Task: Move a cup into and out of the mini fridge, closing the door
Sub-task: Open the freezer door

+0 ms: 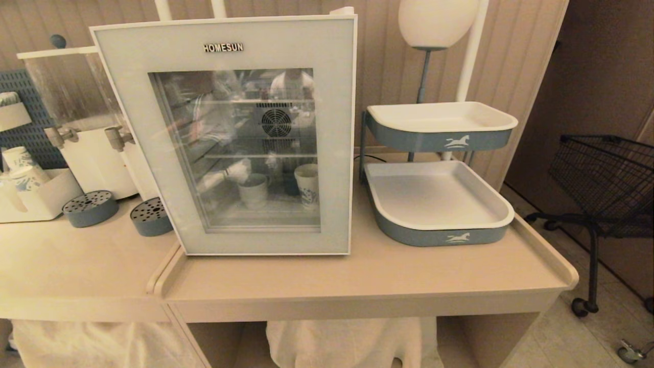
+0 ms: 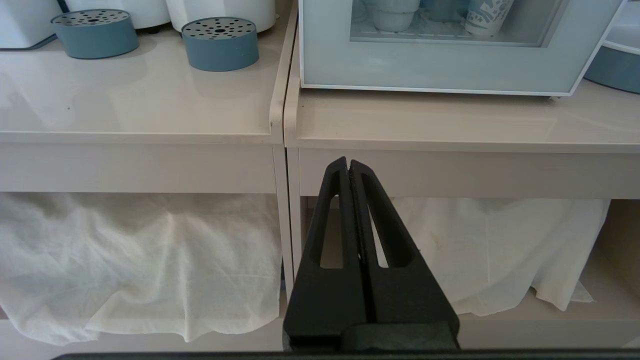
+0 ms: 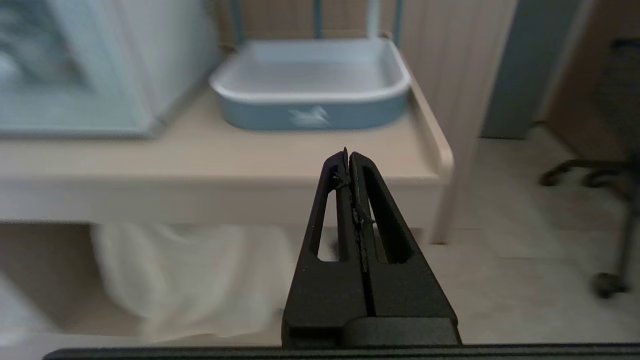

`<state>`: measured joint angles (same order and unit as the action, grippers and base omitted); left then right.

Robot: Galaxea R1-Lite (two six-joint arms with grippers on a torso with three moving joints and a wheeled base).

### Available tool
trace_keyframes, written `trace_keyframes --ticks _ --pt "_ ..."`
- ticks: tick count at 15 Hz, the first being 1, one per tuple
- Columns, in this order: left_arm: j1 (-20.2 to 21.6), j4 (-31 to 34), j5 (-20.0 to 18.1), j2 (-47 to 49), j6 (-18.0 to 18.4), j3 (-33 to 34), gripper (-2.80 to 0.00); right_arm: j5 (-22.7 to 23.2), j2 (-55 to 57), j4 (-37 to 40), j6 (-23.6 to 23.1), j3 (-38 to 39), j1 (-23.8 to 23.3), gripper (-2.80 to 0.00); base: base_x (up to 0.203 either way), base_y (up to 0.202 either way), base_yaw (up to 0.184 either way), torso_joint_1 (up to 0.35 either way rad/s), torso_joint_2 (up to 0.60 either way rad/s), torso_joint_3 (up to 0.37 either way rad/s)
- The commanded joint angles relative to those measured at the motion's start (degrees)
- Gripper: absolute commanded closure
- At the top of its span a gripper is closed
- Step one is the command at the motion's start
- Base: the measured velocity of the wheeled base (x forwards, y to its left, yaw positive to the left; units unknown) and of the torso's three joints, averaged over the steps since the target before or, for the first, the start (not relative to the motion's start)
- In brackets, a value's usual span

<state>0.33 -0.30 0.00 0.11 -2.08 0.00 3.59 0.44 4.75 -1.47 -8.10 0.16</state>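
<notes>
**Fridge door shut, cup inside behind the glass**

The mini fridge (image 1: 232, 30) stands at centre frame in the head view, on a beige worktop (image 1: 357, 281). Its pale blue-grey door (image 1: 327, 153), lettered "HOMESUN" along the top, is closed flat against the cabinet. Through the window the small white cup (image 1: 253, 190) sits on the fridge floor, lower centre of the glass, with a blue-printed paper cup (image 1: 307, 185) just to its right and a round fan (image 1: 276, 122) showing on the back wall above.

Neither arm appears in the head view. In the left wrist view the left gripper (image 2: 349, 162) hangs low in front of the worktop's edge, below the fridge's lower left corner, its black fingers (image 2: 337, 210) pressed together and holding nothing. In the right wrist view the right gripper (image 3: 348, 154) sits below the worktop's front edge near the right end, fingers (image 3: 336, 210) likewise pressed together and empty.

A two-tier blue and white tray stand (image 1: 439, 204) fills the right of centre. Two blue perforated drip discs (image 1: 151, 216) lie at the left beside a clear-tanked drink dispenser (image 1: 82, 128). White cloth (image 1: 352, 342) hangs under the worktop, and a black wire cart (image 1: 608, 179) stands at the far right edge.
</notes>
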Motion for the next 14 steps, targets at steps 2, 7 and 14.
trace_keyframes --ticks 2,7,14 --pt "0.0 0.0 0.0 0.0 0.0 0.1 0.0 -1.9 -0.3 -5.0 -2.9 8.2 0.0 0.0 0.0 0.0 0.0 0.0 0.0 0.0" --pt "0.0 0.0 0.0 0.0 0.0 0.1 0.0 -3.6 0.0 -0.3 0.2 6.3 0.0 0.0 0.0 0.0 0.0 0.0 0.0 0.0" --pt "0.0 0.0 0.0 0.0 0.0 0.1 0.0 -3.6 0.0 -0.2 0.3 6.3 -0.1 0.0 0.0 0.0 0.0 0.0 0.0 0.0"
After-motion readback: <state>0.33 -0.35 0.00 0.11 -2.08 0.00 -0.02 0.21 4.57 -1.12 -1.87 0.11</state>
